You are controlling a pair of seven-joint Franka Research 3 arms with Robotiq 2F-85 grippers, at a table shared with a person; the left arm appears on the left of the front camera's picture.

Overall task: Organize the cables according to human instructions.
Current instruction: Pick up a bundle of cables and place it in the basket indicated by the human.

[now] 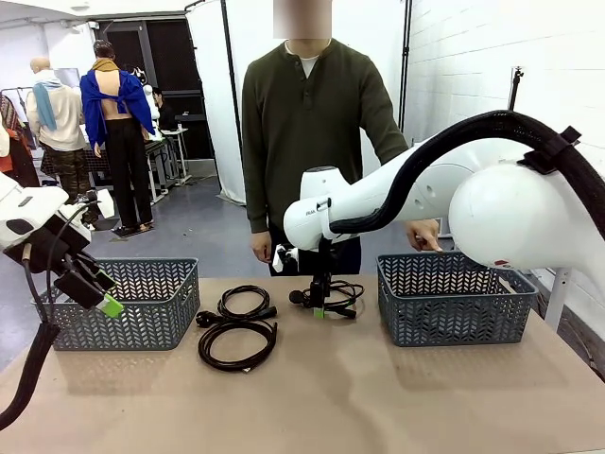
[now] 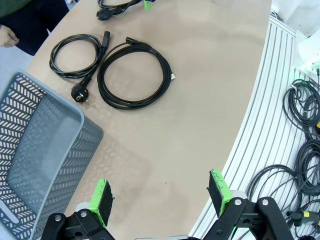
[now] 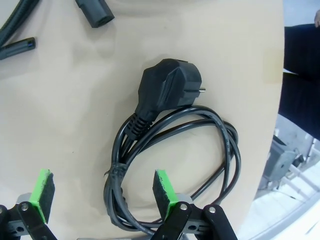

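Bright, even indoor light falls from overhead — shadows on the table (image 1: 378, 397) are soft and short, pooling beneath the baskets (image 1: 128, 307); the cable (image 3: 165, 90) casts barely a thin one. The white wall (image 1: 473, 57) is brightest. The front view is sharp; the wrist views bow at the edges (the table rim curves).

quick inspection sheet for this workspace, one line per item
surface: tan table, bare apart from cords and baskets
job's things: three coiled cords lying flat, small coil, big coil, plug coil; left basket, right basket
clutter: nothing seen
grippers: left claw open, beside left basket; right claw open, pads astride one side of plug coil
cables: black hose along right arm
surroundings: person at far side, hand by right basket; loose cords beyond the table's edge
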